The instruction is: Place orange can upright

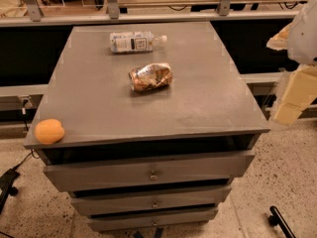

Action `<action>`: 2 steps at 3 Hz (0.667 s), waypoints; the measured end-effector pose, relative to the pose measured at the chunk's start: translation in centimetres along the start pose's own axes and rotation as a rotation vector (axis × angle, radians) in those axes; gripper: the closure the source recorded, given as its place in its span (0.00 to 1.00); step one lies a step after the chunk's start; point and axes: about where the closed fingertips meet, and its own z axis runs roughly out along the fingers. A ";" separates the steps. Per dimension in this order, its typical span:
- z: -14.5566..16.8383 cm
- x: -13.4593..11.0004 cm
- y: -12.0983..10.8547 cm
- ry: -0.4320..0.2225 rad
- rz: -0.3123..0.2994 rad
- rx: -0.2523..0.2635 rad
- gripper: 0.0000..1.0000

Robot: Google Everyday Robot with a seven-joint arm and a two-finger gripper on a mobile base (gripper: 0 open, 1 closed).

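The orange can (151,77) lies on its side near the middle of the grey cabinet top (198,103), its silver top facing left. It is shiny copper-orange with pale markings. My gripper (293,94) is at the right edge of the view, beyond the cabinet's right edge and well apart from the can. It shows as pale cream parts under a white arm section (307,29). It holds nothing that I can see.
A clear plastic bottle (134,41) with a white label lies on its side at the back of the top. A round orange fruit (49,131) sits at the front left corner. Drawers (151,175) are below, with a rail (148,18) behind.
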 end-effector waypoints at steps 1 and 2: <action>0.0 0.0 0.0 0.000 -0.001 0.000 0.00; 1.9 -3.7 -2.9 -0.042 -0.084 -0.019 0.00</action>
